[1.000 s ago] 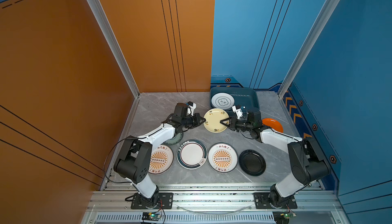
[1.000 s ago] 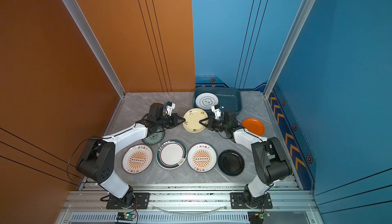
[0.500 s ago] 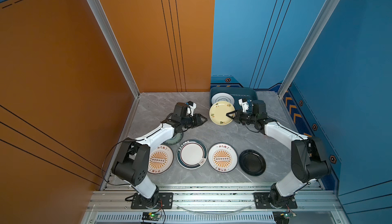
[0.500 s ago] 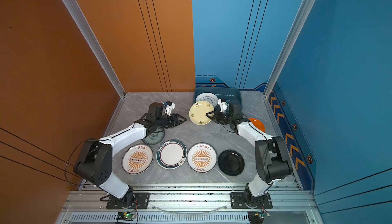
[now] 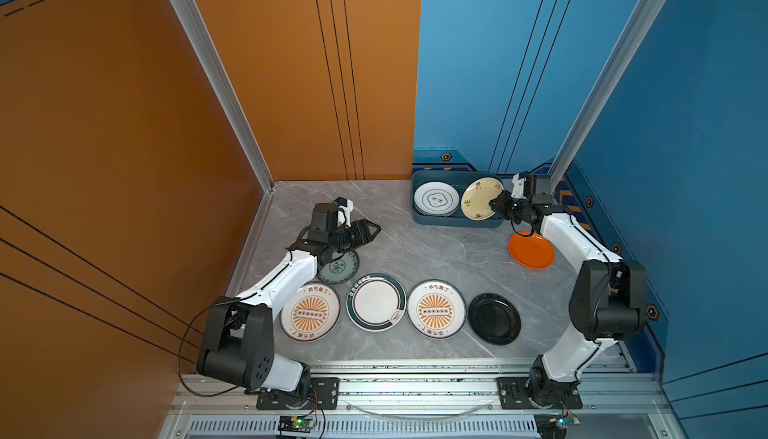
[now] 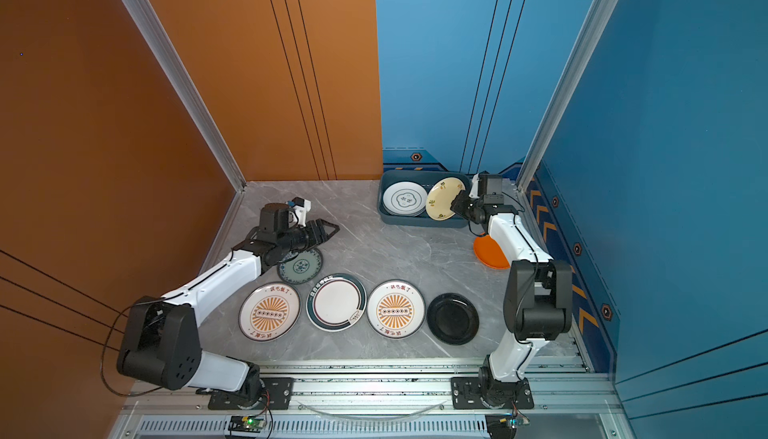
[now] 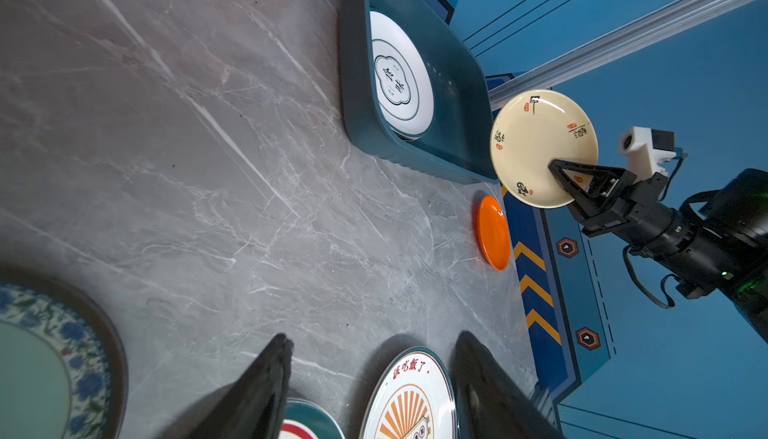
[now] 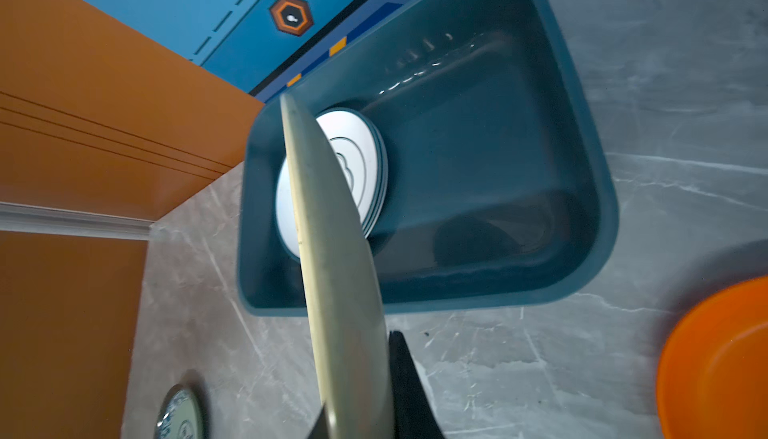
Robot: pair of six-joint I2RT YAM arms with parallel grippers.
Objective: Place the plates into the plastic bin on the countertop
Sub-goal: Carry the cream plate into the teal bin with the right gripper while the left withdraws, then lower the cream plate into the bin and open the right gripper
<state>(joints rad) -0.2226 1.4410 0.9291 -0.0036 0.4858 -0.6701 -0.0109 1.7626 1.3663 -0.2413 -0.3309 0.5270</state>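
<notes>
Holding the yellow plate (image 5: 480, 199) by its rim, my right pincer (image 5: 496, 205) is squeezed tight on it. The plate is tipped up on its edge above the plastic bin (image 5: 432, 221), which sits at 1 o'clock on the desk (image 5: 436, 256). I think it is tipped so it can slide down into the bare half of the bin, on the bin's 3 o'clock side. A white plate (image 5: 436, 199) on a small stack fills the 9 o'clock half. A rim grip makes sense to me, since a plate is too wide to grab any other way.

My left pincer (image 5: 371, 231) is at 9 o'clock, jaws wide apart with nothing between them. It hangs over the desk near the teal patterned plate (image 5: 341, 268), maybe ready for that one. Other plates lie flat, like the orange plate (image 5: 532, 252) at 3 o'clock and the black plate (image 5: 494, 318) at 5 o'clock.
</notes>
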